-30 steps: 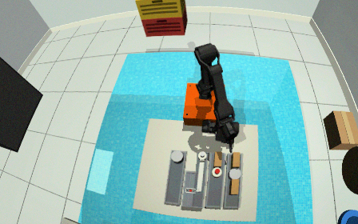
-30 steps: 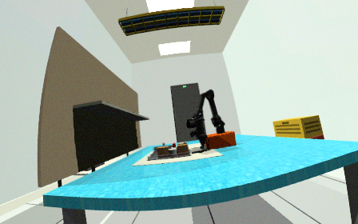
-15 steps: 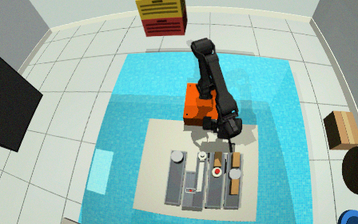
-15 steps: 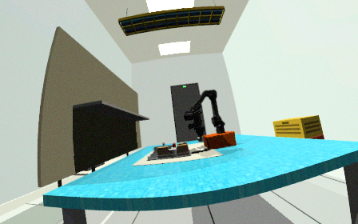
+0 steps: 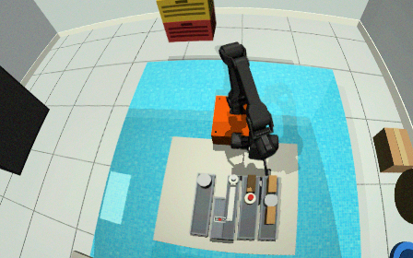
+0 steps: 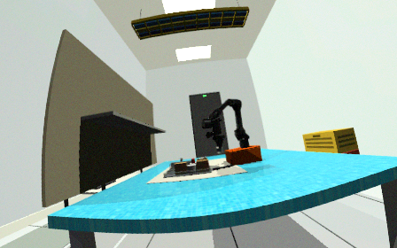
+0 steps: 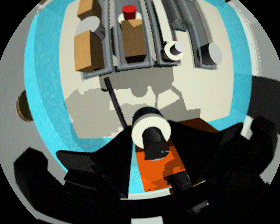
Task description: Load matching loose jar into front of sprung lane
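Observation:
My gripper is shut on a dark jar with a white ring lid and a dark knob. It holds the jar raised in front of the lanes; the hand hides it in the top view. The matching jar, with a white ring lid and a pale knob, stands near the front end of the sprung lane, second from the left in the top view. A long white strip runs behind it. The pusher plate and front stop are too small to tell.
A grey-topped jar stands in the leftmost lane. A red-topped jar and brown block occupy the third. A grey-lidded jar is between blocks in the fourth. A thin black rod lies before the lanes. An orange box is under the arm.

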`<state>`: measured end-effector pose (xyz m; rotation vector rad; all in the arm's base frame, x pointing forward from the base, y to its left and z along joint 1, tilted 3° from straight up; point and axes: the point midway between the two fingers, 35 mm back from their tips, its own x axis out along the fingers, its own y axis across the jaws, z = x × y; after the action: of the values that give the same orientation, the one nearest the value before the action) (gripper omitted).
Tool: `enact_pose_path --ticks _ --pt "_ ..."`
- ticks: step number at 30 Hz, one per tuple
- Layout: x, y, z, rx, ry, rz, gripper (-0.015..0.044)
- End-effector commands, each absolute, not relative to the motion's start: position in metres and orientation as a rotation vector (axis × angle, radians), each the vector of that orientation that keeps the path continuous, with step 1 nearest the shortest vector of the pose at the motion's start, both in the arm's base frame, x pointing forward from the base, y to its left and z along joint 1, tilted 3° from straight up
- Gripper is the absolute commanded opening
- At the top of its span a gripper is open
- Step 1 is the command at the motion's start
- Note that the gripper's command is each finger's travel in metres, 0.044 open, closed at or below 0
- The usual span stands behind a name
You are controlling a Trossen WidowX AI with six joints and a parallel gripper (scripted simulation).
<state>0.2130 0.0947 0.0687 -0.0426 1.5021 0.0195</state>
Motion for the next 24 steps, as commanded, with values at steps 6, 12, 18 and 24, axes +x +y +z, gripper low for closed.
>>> enact_pose_path --ticks 6,12,18,24 --pt "0.246 0.071 0.056 -0.042 1.498 0.026 0.0" --pt "0.266 0.048 0.044 -0.047 1.496 0.027 0.0" --pt "0.282 0.024 0.032 -0.051 1.495 0.028 0.0" --pt "0.285 0.021 0.027 -0.052 1.494 0.028 0.0"
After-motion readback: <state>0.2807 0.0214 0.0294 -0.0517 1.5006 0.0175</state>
